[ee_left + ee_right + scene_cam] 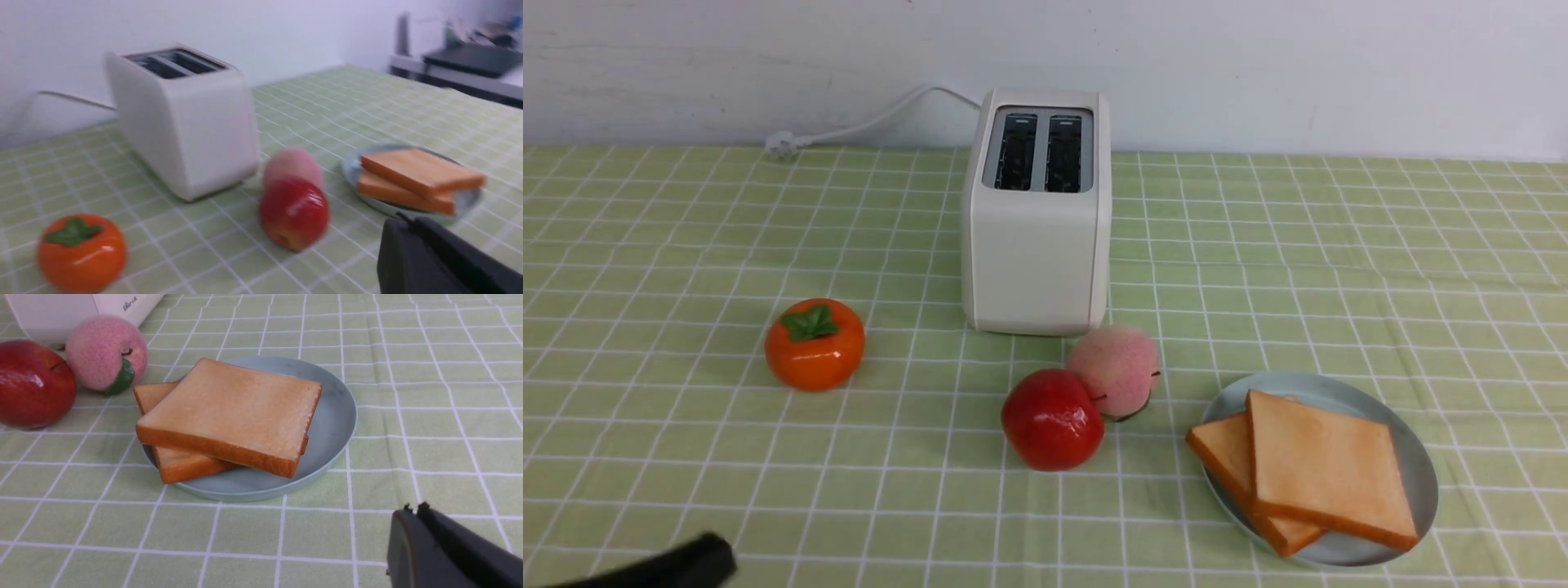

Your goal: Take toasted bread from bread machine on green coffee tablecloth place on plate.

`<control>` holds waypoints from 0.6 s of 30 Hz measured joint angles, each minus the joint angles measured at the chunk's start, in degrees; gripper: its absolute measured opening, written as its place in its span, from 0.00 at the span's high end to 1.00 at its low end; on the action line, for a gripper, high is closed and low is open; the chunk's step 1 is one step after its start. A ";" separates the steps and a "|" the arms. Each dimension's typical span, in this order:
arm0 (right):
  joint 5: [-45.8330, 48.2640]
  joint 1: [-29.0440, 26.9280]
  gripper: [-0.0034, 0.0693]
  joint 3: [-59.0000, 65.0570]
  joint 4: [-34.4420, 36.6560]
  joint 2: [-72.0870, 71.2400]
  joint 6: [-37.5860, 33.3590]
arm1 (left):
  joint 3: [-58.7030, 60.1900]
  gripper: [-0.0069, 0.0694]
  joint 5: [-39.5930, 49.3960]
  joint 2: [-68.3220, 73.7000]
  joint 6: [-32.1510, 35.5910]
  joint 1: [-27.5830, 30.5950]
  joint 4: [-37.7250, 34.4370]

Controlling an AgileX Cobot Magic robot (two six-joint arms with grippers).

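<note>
Two slices of toasted bread lie stacked on the pale blue-green plate at the front right of the green checked tablecloth. They also show in the right wrist view and the left wrist view. The cream-white bread machine stands at the back centre with both slots empty. My left gripper is shut and empty, at the front left. My right gripper is shut and empty, near the plate; it is out of the front view.
An orange persimmon sits left of the toaster. A red apple and a pink peach lie between the toaster and the plate. The white power cord runs along the back wall.
</note>
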 joint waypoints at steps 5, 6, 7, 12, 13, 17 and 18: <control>0.00 0.00 0.93 0.00 -0.05 0.00 0.00 | 3.68 0.93 2.29 -8.30 -3.10 17.50 -2.41; 0.00 0.00 0.93 0.00 -0.05 0.00 0.00 | 3.96 0.93 2.34 -8.63 -3.10 18.04 -2.54; 0.05 0.00 0.93 0.00 -0.05 0.00 0.00 | 5.78 0.93 3.45 -10.81 -3.62 21.39 -3.36; 0.05 0.00 0.92 0.00 0.00 0.00 0.00 | 7.15 0.93 12.43 -13.36 -4.89 26.45 -4.42; 0.05 0.00 0.92 0.00 0.00 0.00 0.00 | 7.21 0.93 16.36 -13.36 -5.17 26.98 -4.48; 0.05 -0.05 0.91 0.00 -0.04 0.00 0.00 | 7.33 0.93 25.04 -13.36 -6.98 27.43 -4.56; 0.05 -0.04 0.91 0.00 -0.04 0.00 0.00 | 7.33 0.93 25.47 -13.36 -7.44 27.43 -4.51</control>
